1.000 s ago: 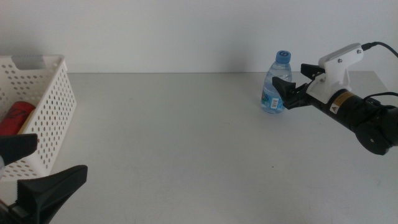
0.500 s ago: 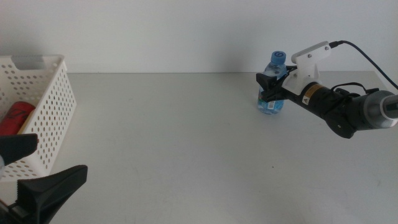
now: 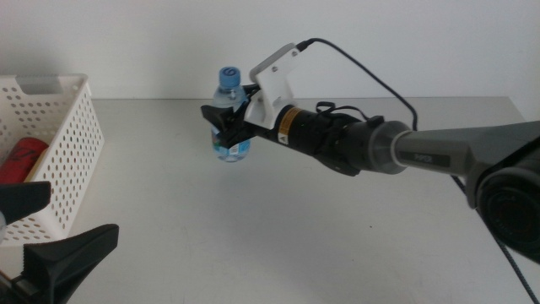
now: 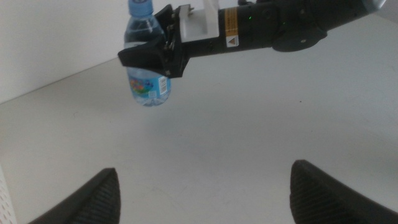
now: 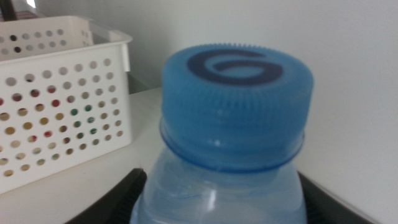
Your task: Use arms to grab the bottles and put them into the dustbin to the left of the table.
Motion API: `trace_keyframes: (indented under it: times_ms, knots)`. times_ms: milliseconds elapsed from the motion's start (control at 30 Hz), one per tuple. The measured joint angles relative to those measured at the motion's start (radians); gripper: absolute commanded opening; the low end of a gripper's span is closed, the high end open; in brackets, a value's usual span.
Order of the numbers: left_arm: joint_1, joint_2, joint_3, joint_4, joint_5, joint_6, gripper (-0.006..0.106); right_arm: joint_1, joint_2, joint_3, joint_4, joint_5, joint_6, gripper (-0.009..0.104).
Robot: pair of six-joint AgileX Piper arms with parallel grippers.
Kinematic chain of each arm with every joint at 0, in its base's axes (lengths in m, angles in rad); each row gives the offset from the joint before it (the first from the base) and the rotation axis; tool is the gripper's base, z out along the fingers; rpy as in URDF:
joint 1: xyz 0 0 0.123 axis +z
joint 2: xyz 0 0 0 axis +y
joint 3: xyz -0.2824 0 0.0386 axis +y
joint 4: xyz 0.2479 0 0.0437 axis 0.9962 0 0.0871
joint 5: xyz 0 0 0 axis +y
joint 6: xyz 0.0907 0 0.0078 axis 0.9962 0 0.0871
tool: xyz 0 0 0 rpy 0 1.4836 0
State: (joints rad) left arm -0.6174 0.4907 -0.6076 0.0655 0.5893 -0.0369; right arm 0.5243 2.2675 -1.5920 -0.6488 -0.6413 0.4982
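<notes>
One water bottle, clear with a blue cap and a small printed label, is clamped in the right gripper, whose two dark jaws close on the bottle's body from either side just below the neck. Bottle upright, lifted clear of the worktop in the left wrist view, where a gap shows beneath its base. Position in the middle view: about 11 o'clock from the worktop's centre, toward the far edge. Right arm reaches in from 3 o'clock, stretched long and low across the surface, white camera bracket on top and a black cable arching behind it. One dustbin, white with round perforations and a slot handle at its rim, stands at 9 o'clock, well apart from the held bottle. Inside it, one red can lies tilted against the wall. One left gripper waits at 7 o'clock near the bottom edge, jaws spread wide with nothing between them. Right wrist view: blue cap fills the foreground, perforated dustbin wall beyond it.
</notes>
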Motion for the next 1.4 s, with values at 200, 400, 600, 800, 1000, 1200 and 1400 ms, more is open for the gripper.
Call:
trace_keyframes:
  times_ms: [200, 400, 600, 800, 1000, 1200, 1400]
  knots:
    - [0.0, 0.0, 0.0, 0.0, 0.0, 0.0, 0.093, 0.083, 0.091, -0.06, -0.006, 0.059, 0.005, -0.001]
    - [0.0, 0.0, 0.0, 0.0, 0.0, 0.0, 0.093, 0.099, 0.1, -0.073, 0.002, 0.061, 0.005, 0.005]
    - [0.0, 0.0, 0.0, 0.0, 0.0, 0.0, 0.093, 0.1, 0.1, -0.076, 0.005, 0.076, 0.039, 0.076]
    - [0.0, 0.0, 0.0, 0.0, 0.0, 0.0, 0.093, 0.105, 0.066, -0.046, -0.034, 0.185, 0.127, 0.094]
    - [0.0, 0.0, 0.0, 0.0, 0.0, 0.0, 0.093, 0.105, -0.139, 0.184, -0.079, 0.202, 0.169, 0.088]
    - [0.0, 0.0, 0.0, 0.0, 0.0, 0.0, 0.093, 0.105, -0.466, 0.51, -0.087, 0.227, 0.176, 0.081]
    - [0.0, 0.0, 0.0, 0.0, 0.0, 0.0, 0.093, 0.105, -0.816, 0.731, -0.128, 0.299, 0.233, 0.079]
